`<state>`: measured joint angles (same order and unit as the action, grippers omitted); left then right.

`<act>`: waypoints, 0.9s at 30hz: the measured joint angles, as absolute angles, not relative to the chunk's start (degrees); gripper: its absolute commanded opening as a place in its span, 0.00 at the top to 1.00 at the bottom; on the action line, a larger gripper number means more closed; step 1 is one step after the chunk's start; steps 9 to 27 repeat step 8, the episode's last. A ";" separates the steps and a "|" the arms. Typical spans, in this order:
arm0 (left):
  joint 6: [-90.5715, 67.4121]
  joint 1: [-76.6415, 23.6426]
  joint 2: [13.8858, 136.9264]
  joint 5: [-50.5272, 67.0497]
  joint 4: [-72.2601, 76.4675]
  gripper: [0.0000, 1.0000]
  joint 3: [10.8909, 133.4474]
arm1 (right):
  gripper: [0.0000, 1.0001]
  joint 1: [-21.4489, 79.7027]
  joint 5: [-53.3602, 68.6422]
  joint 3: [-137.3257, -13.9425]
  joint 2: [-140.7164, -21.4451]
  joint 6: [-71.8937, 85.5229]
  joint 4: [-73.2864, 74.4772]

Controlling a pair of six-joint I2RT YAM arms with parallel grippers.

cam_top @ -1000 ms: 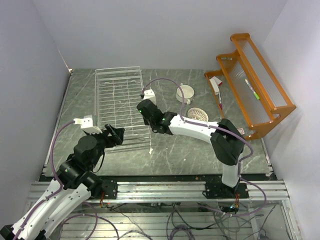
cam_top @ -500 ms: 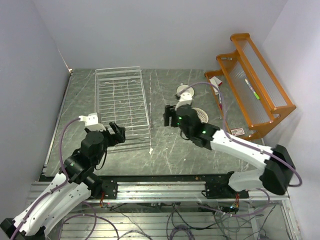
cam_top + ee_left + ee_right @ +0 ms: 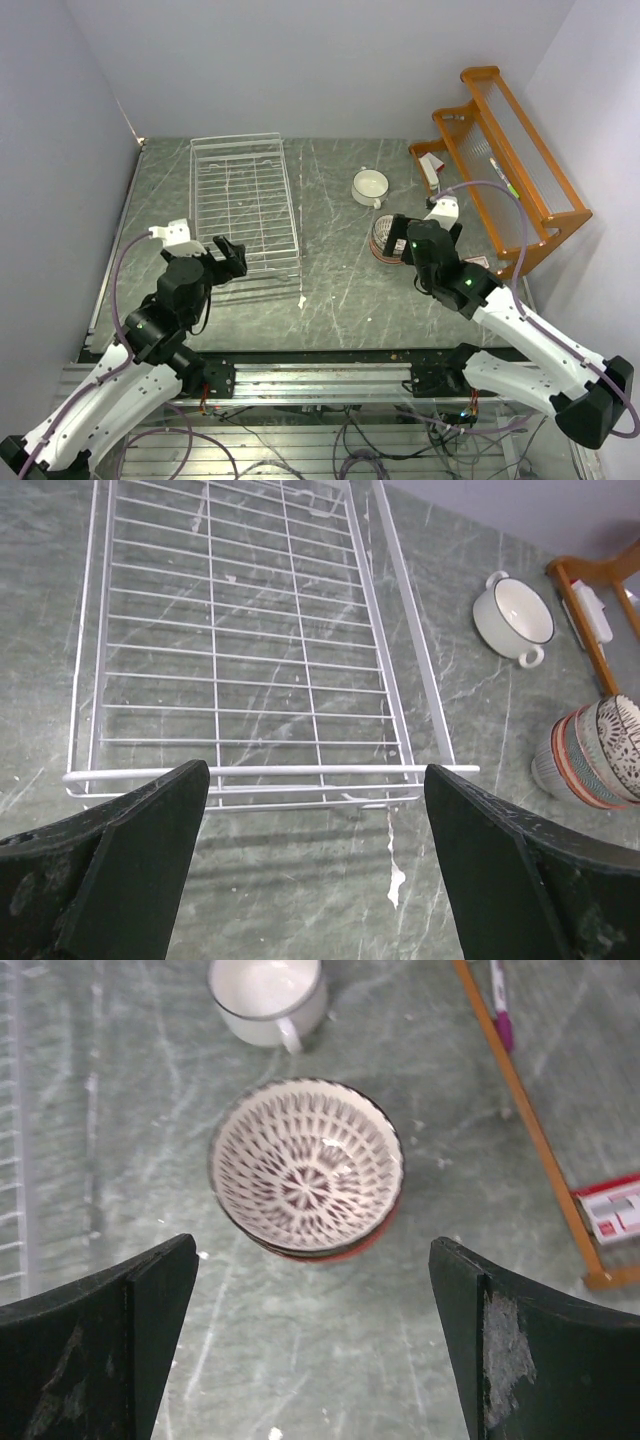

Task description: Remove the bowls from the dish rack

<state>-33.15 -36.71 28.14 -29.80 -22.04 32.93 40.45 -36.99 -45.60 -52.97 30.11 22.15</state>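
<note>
Left end effector point(image 3: 312, 780) and right end effector point(image 3: 312, 1250) gape empty.

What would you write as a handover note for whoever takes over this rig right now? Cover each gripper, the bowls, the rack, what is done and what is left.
Left gripper: open, empty, at the near end of the dish rack.
Right gripper: open, empty, above the stack of bowls.
Bowls: stacked on the table right of the rack, patterned bowl on top; cream handled bowl stands alone beyond them.
Done: no bowl shows in the rack.
Left: apparently nothing to unload; probably just draw the arms back.
</note>
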 measured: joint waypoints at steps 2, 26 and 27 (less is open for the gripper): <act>-32.97 -36.71 27.49 -30.00 -22.13 0.01 33.21 | 0.00 40.45 -38.02 -45.87 -53.30 31.66 25.76; -32.91 -36.71 27.09 -29.98 -22.87 0.01 34.94 | 0.00 40.45 -40.29 -45.98 -53.49 34.39 31.70; -32.91 -36.71 27.09 -29.98 -22.87 0.01 34.94 | 0.00 40.45 -40.29 -45.98 -53.49 34.39 31.70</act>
